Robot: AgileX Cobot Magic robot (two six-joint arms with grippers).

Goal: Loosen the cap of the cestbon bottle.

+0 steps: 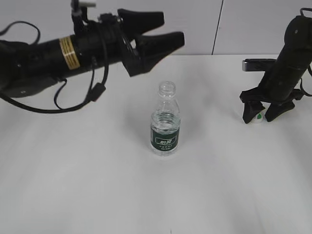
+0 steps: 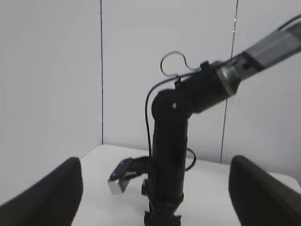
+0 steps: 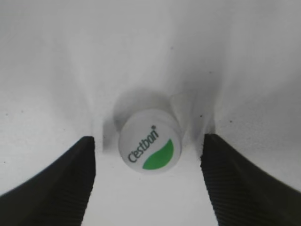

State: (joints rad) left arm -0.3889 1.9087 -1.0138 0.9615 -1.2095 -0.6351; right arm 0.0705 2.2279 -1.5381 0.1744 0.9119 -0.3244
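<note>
The cestbon bottle [image 1: 165,119] stands upright at the middle of the white table, its neck open with no cap on it. The cap [image 3: 149,145] lies on the table, white with a green leaf mark, between the open fingers of my right gripper [image 3: 148,155]; a gap shows on each side. In the exterior view the cap [image 1: 260,117] peeks out between the right gripper's [image 1: 265,113] fingertips at the right. My left gripper [image 1: 165,30] is open and empty, held above and left of the bottle.
The white table [image 1: 97,185] runs to a white wall at the back. In the left wrist view the right arm [image 2: 168,155] stands ahead, with its silver wrist camera [image 2: 118,181] sticking out to its left.
</note>
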